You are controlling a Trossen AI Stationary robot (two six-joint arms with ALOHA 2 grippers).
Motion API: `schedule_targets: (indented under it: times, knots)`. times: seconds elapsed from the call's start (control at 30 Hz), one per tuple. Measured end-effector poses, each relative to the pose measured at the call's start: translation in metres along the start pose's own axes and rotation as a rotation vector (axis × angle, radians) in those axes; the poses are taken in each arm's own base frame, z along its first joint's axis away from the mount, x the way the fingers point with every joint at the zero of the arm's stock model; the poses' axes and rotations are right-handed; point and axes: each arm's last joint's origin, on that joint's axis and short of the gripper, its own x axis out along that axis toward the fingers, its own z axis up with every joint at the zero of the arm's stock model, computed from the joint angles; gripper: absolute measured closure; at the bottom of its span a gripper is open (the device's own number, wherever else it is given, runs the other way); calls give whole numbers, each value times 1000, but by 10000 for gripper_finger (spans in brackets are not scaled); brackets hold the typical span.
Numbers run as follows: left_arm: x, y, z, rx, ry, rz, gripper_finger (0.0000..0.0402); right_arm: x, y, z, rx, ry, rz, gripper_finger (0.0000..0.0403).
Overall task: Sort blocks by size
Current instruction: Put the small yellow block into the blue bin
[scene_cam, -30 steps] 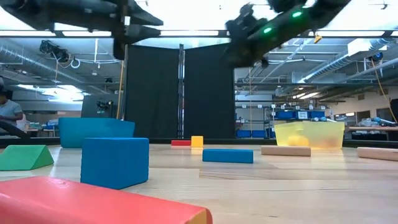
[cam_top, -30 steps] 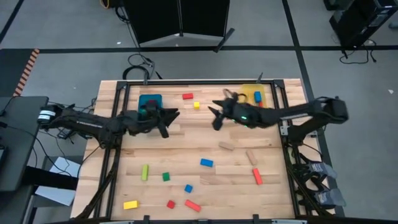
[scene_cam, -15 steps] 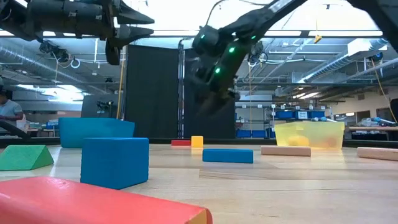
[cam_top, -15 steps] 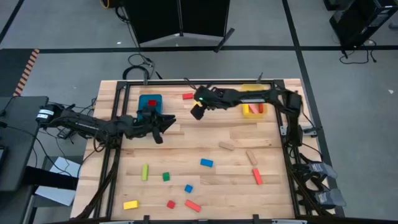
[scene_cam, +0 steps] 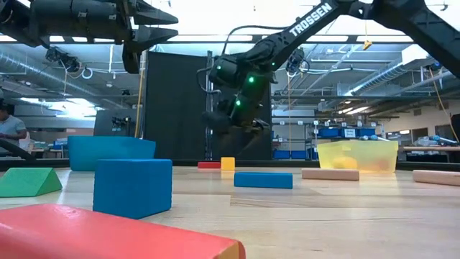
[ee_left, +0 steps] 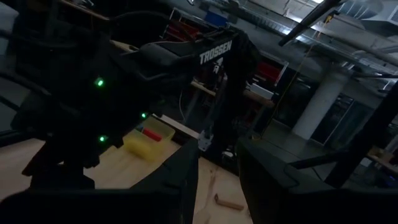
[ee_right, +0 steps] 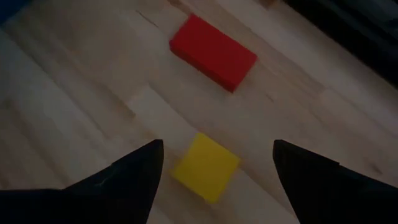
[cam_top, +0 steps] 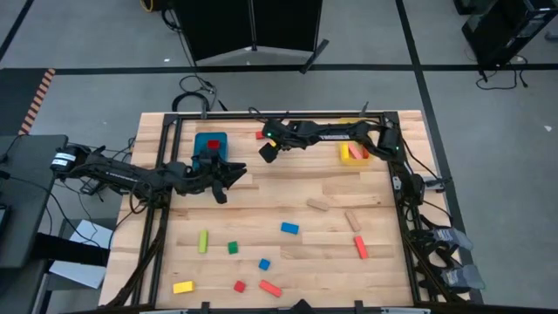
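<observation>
Between right end effector (ee_right: 214,180) fingers: yellow cube (ee_right: 205,167).

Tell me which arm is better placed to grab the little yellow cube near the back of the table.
The right. Its open gripper hangs directly over the yellow cube, fingers either side. The left gripper hovers by the blue bin, farther away.

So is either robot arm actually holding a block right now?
No. The right pincer is open and empty above a small yellow cube. The left pincer, near the blue bin, shows no block.
</observation>
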Motion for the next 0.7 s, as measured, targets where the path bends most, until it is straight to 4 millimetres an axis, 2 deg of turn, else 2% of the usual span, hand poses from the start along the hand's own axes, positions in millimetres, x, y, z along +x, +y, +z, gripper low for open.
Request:
schedule_targets:
  times: [0.37, 0.5, 0.7]
  knots:
    - [0, 0, 0, 8, 1, 0, 284, 22, -8, -9, 10, 84, -3, 100]
    - [0, 0, -1, 9, 6, 2, 284, 22, -9, -9, 6, 82, -20, 134]
    - [0, 0, -1, 8, 9, 4, 284, 22, -12, -11, -25, 84, -82, 223]
